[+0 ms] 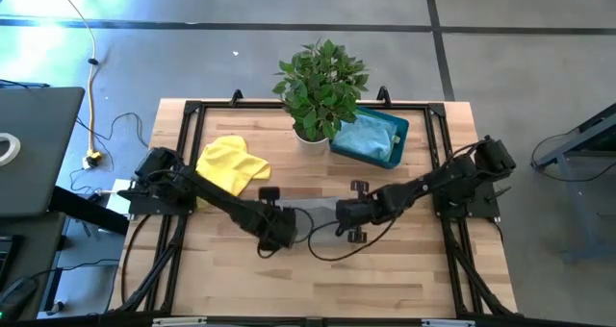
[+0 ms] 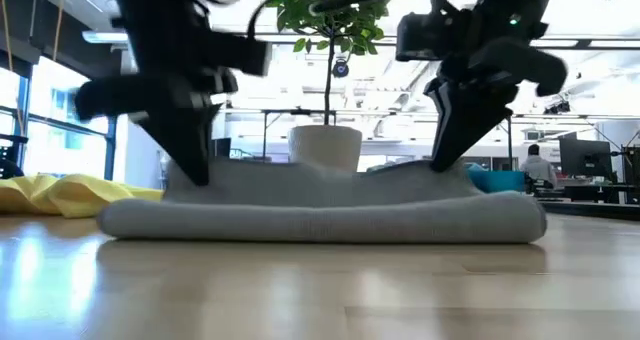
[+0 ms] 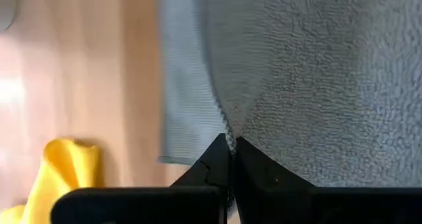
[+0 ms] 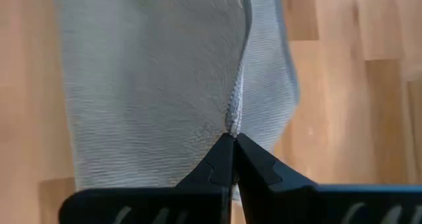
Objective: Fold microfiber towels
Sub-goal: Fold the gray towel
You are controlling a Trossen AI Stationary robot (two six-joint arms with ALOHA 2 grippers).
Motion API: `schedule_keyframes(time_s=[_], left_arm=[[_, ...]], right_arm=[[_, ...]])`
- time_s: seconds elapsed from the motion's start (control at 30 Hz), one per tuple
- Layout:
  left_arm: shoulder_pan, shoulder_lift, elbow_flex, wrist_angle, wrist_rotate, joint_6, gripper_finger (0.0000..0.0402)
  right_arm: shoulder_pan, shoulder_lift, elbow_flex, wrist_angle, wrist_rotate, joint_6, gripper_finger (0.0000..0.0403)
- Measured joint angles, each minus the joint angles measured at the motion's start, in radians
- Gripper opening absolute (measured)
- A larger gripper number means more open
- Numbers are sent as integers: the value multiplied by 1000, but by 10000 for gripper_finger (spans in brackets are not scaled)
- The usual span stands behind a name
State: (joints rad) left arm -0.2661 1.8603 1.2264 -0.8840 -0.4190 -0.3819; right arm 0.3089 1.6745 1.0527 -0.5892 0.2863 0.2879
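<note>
One grey towel point(image 1: 310, 214) lies at the middle of the table point(image 1: 404, 279), between the two arms; in the low view it shows as a long flat roll point(image 2: 320, 218), folded over on itself, with both grippers holding up its upper layer near either end. The left gripper point(image 1: 279, 233) is pinched tight on the towel's hemmed edge; its wrist view shows the two dark fingers point(image 3: 212, 163) pressed together with the cloth's edge point(image 3: 227, 135) caught at their tips. The right gripper point(image 1: 348, 214) is likewise clamped on the grey towel; its fingers point(image 4: 221, 159) meet on the hem point(image 4: 234, 115), with no gap between them.

One yellow towel point(image 1: 231, 163) lies crumpled on the left part of the table, well apart from the grey one; it shows at the edge of the low view point(image 2: 60, 193) and in the left wrist view point(image 3: 62, 174). One light blue towel point(image 1: 366, 135) sits in the bin point(image 1: 397, 127) at the far side, just beside one plant point(image 1: 320, 85) in a white pot point(image 2: 325, 145).

That makes three towels in view, two grippers, one bin, one plant; in the room beyond the table a person point(image 2: 540, 165) is seated at a desk.
</note>
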Motion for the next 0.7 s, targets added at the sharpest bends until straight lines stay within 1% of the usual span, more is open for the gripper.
schedule_keyframes(time_s=[0.17, 0.23, 0.33, 0.47, 0.53, 0.6, 0.7], left_arm=[[66, 0, -17, 9, -73, -24, 0], [83, 0, -17, 13, -70, -8, 0], [102, 0, -17, 14, -36, -5, 0], [114, 0, -17, 14, -36, -28, 0], [118, 0, -17, 14, -36, -40, 1], [118, 0, -17, 14, -36, -53, 6], [118, 0, -17, 11, -40, -57, 27]], right_arm=[[-47, 0, -1, -1, -5, -27, 0], [-61, 0, -2, -17, -6, -27, 0], [-81, 0, -2, -35, -6, -27, 0], [-96, 0, -3, -54, -6, -28, 6], [-98, 0, -3, -67, -3, -28, 22], [-100, 0, -3, -81, 3, -35, 47], [-99, 0, -3, -99, 1, -27, 89]])
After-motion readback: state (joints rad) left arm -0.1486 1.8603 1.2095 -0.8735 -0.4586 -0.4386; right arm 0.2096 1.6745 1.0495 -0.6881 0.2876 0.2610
